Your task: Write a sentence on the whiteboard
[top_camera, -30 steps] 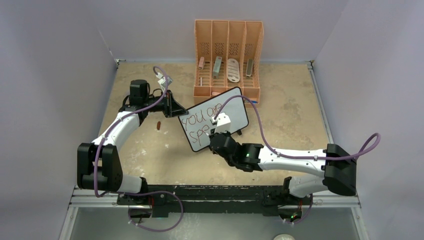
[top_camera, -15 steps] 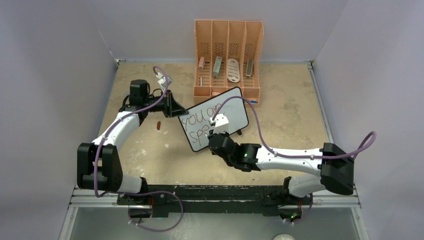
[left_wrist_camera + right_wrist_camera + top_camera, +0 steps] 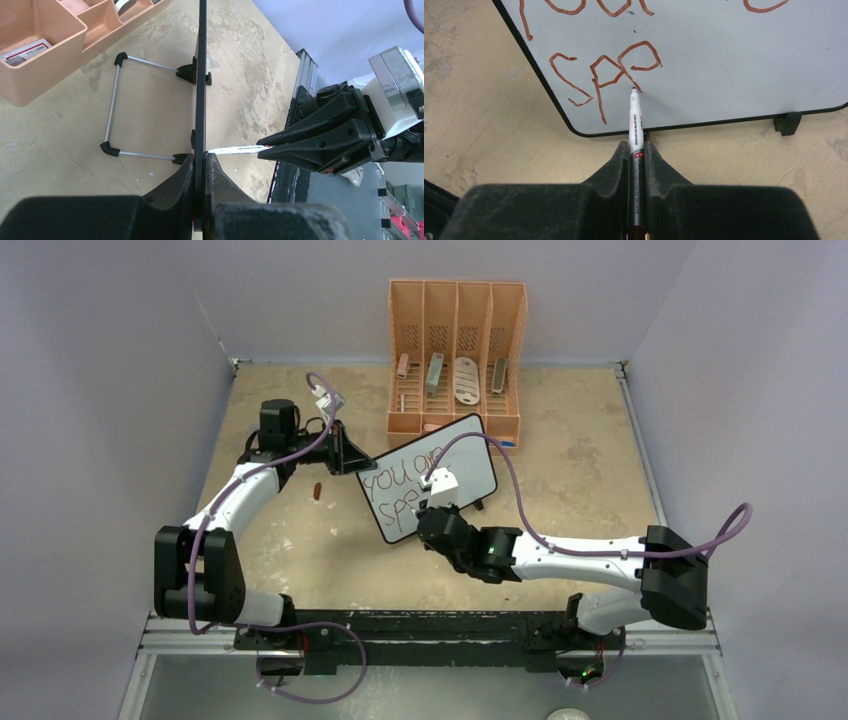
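1. Your left gripper (image 3: 200, 159) is clamped on the left edge of the whiteboard (image 3: 478, 472), which stands mid-table (image 3: 580, 460), just before the organizer (image 3: 455, 300).
2. Your right gripper (image 3: 636, 150) pinches the marker (image 3: 636, 120), its tip at the lower end of the "e".
3. The sentence (image 3: 604, 75) reads "you are spe". Next, I judge, you shift right and write the next letter.

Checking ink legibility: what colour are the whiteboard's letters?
Red-brown letters, clearest in the right wrist view.

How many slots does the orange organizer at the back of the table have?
4, side by side in the organizer: left slot, second slot, third slot, right slot. The whiteboard hides part of its front, so lower pockets may be unseen.
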You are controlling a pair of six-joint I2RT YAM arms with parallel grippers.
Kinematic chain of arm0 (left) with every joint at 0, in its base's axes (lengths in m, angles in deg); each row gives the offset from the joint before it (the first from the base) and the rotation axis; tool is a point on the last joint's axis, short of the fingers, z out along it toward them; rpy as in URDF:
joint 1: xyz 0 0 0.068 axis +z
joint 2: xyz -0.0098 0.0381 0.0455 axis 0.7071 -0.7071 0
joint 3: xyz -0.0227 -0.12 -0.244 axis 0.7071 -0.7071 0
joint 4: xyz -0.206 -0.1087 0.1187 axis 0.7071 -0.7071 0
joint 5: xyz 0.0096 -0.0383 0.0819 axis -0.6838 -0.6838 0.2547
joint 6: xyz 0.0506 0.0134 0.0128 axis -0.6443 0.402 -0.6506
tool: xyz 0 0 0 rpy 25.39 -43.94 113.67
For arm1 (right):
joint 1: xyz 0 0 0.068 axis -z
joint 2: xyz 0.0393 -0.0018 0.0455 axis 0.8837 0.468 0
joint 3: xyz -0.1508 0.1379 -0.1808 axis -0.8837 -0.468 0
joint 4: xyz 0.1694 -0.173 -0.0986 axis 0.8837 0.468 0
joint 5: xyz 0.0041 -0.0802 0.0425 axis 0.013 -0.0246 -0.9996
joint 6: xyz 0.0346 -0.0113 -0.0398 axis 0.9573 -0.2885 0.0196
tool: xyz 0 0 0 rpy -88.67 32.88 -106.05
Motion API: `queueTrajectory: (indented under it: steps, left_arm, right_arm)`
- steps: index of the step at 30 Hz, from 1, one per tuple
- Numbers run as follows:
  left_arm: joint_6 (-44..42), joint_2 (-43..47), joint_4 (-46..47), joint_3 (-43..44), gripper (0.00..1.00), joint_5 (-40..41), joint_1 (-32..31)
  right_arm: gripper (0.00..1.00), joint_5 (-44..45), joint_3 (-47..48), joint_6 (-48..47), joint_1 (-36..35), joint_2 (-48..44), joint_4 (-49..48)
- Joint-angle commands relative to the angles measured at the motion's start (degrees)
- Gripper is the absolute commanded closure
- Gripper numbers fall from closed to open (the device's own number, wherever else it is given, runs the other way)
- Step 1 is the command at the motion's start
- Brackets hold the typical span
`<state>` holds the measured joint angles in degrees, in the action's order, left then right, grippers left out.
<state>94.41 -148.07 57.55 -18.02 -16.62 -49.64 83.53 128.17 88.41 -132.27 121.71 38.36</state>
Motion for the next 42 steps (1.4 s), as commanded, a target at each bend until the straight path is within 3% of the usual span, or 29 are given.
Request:
queueTrajectory:
  steps: [1,29,42]
  left_arm:
    - [-0.98,1.08,-0.25,1.74,1.0,-0.72,-0.45]
    - [-1.15,1.11,-0.4,1.72,1.0,-0.79,-0.45]
    - [-1.06,1.08,-0.37,1.76,1.0,-0.43,-0.45]
  right_arm:
    - [1.0,2.19,-0.02,1.39,-0.23,0.5,0.45]
    - [1.0,8.1,-0.11,4.79,1.0,-2.3,3.6]
    - [1.0,6.16,-1.7,2.6,1.71,-6.45,2.33]
